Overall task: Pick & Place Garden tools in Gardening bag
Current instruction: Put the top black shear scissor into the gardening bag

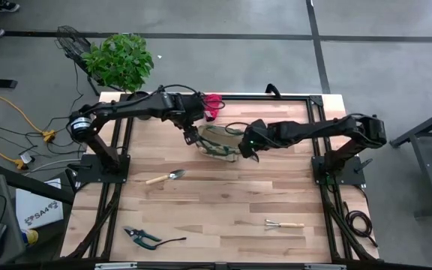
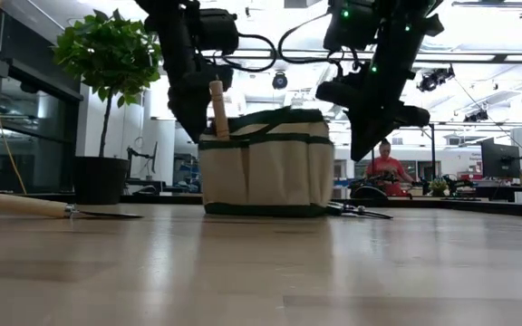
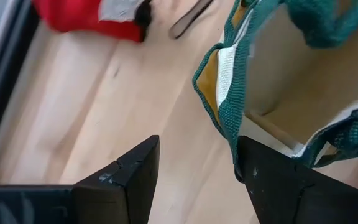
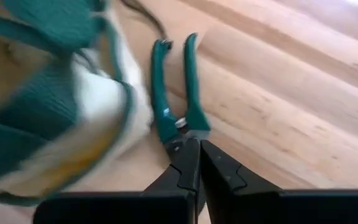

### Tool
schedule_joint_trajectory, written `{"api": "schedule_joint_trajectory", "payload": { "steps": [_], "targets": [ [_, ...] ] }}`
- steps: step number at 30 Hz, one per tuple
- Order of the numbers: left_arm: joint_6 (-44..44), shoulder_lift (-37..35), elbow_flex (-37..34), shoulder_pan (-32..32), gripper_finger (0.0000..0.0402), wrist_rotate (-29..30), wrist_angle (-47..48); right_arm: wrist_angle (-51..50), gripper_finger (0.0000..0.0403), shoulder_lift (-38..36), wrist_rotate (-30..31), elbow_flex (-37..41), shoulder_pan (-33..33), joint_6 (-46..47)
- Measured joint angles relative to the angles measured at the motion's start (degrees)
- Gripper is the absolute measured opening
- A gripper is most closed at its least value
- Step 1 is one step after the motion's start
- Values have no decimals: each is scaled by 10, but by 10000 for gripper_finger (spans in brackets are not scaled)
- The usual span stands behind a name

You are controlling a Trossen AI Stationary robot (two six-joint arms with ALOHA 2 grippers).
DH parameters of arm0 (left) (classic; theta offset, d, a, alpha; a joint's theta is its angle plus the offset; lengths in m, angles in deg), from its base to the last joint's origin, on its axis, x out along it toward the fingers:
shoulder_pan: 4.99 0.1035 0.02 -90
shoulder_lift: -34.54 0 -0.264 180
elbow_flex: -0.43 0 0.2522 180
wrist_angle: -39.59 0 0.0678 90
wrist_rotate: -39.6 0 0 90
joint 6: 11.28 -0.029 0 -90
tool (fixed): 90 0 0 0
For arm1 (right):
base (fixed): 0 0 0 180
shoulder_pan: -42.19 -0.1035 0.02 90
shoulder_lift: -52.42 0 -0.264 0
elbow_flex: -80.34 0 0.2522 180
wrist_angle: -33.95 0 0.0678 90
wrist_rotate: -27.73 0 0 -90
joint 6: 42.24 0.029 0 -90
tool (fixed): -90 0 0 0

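The tan gardening bag (image 1: 220,142) with green trim stands upright mid-table, a wooden tool handle (image 2: 217,109) sticking up at its left side. My left gripper (image 3: 197,146) hangs open just outside the bag's left rim (image 3: 227,87). My right gripper (image 4: 199,144) is shut. It hangs at the bag's right side, above green-handled pruners (image 4: 174,93) that lie flat on the table. The low view shows its tips (image 2: 357,149) well above the tabletop. A red glove (image 1: 212,105) lies behind the bag. A trowel (image 1: 167,177), a second pair of pruners (image 1: 142,237) and a mini rake (image 1: 283,223) lie toward the near edge. My left gripper has one finger (image 3: 272,177) right beside the lower end of the bag's green-trimmed rim (image 3: 235,155). Whether it touches the cloth I cannot tell. Nothing lies between its fingers.
A potted plant (image 1: 118,60) stands off the table's far left corner. A black frame rail (image 1: 276,97) runs along the far edge. A dark cable loops from each arm. Bare wood stretches between the bag and the near edge. A person in red (image 2: 388,165) sits far behind.
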Motion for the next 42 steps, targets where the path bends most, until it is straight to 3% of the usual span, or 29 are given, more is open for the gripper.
{"api": "schedule_joint_trajectory", "payload": {
  "steps": [10, 19, 23, 35, 42],
  "targets": [
    [7, -32, 0, 0, 207, 0, 10, 10, 21, 0, -27, 0, 36, -48],
    [7, -36, 0, 0, 207, 0, 26, 31, 159, 8, -29, -1, 59, -96],
    [8, -59, 0, 0, 207, 8, 29, 33, 197, 40, -29, -1, 73, -113],
    [29, -96, -2, 0, 207, 20, 46, 100, 204, 105, -35, -1, 113, -101],
    [33, -96, -57, 0, 207, 22, 8, 113, 204, 101, -64, -1, 115, -103]
  ]
}}
